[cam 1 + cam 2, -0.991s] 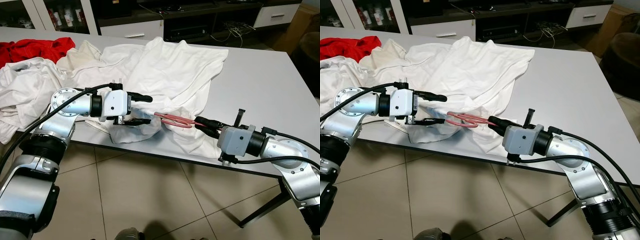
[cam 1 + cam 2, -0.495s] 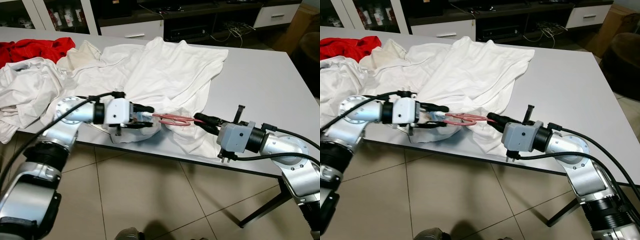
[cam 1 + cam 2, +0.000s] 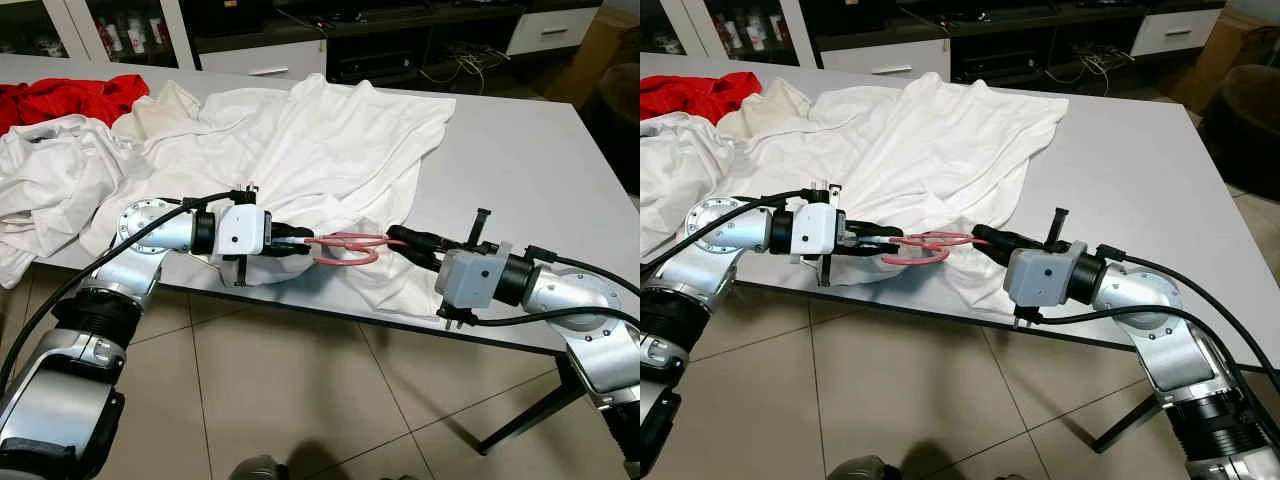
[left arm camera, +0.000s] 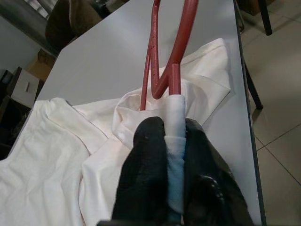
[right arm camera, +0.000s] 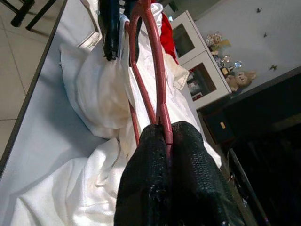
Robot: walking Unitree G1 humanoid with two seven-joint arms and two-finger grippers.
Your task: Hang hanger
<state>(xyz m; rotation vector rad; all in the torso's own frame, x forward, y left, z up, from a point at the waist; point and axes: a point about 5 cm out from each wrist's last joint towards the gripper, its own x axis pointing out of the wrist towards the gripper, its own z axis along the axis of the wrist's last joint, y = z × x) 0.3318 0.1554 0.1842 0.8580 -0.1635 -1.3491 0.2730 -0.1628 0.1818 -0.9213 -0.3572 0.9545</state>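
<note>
No readable text, labels or numbers anywhere (cabinet items too small).

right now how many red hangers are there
1. The red hanger is held above the white shirt at the table's near edge, left tool on one end, right tool on the other. More could lie under the clothes.

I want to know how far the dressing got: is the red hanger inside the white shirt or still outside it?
Outside: the red hanger spans bare between both grippers above the white shirt; its left end is outside the shirt too.
</note>
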